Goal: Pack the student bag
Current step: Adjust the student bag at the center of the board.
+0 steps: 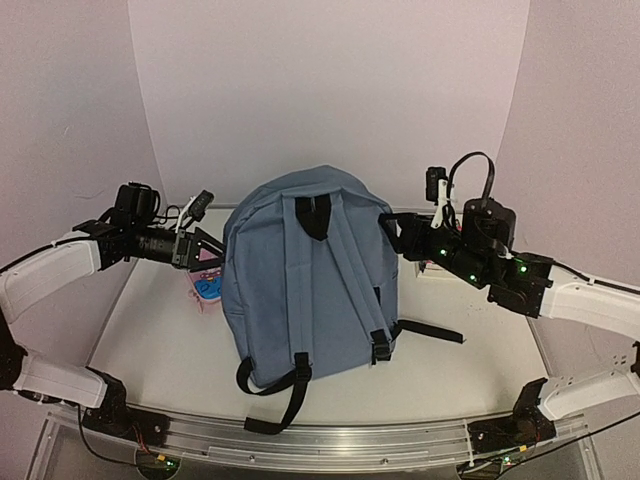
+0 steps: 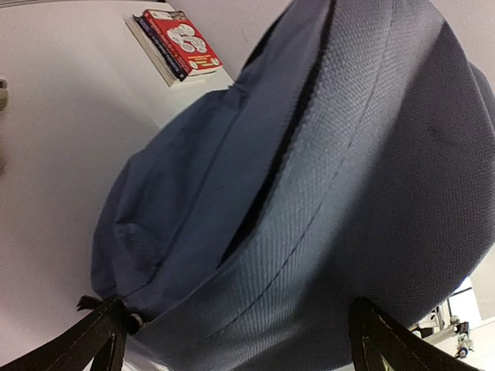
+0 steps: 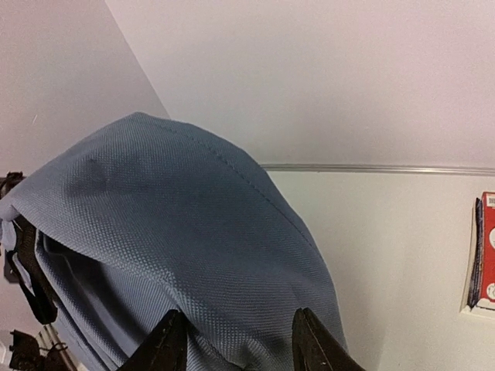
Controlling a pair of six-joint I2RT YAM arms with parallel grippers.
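student bag [image 1: 305, 290]: held upright over mid-table [image 1: 160, 345], strap side to the front, top loop up.
left gripper [image 2: 244, 340]: fingers [image 2: 100, 336] spread wide at the bag's left flank, holding a thick fold of it.
right gripper [image 3: 236, 344]: fingers [image 3: 166, 340] partly closed, pinching bag fabric at its right side.
red book [image 2: 176, 42]: on table, right of bag.
pink item [image 1: 207, 288]: just beside bag's left edge.

The student bag [image 1: 310, 280] is made of matt dusty-blue cloth with a fine, grainy weave, and is fitted with black woven straps [image 1: 290, 395] and black buckles [image 1: 380, 347] that look like plastic. The table [image 1: 170, 340] under the bag is finished smooth, white and dull. A brushed metal rail [image 1: 330, 445] is seen before the bag, and a glossy printed cover on the book [image 2: 182, 39] beside it.
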